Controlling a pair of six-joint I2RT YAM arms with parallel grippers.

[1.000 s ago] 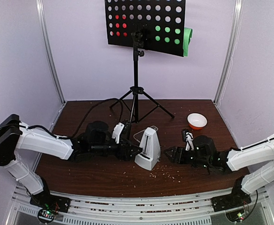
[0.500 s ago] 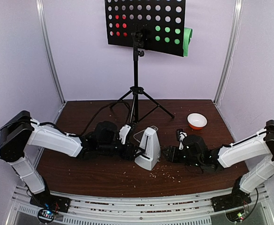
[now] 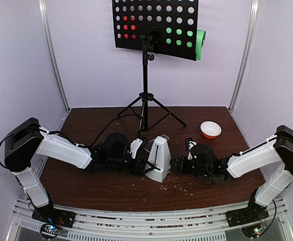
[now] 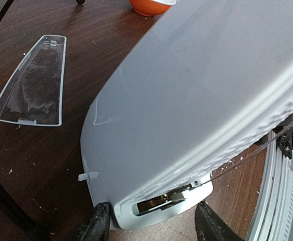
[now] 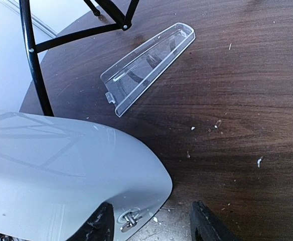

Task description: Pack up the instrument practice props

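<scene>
Metronome (image 3: 158,160): left jaws clamp its base; right jaws straddle 1 corner, grip not discernible. Likely step: steadying it. Next: refit cover (image 5: 147,60) lying behind metronome.

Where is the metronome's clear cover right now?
The cover lies flat on the table, off the metronome, between it and the legs of the stand. In the left wrist view it sits at upper left, left of the metronome.

Lab test booth: plain lilac walls (image 3: 86,75), aluminium corner posts (image 3: 53,55) — wooden table (image 3: 111,193) fronted by slotted rails (image 3: 151,221).
</scene>
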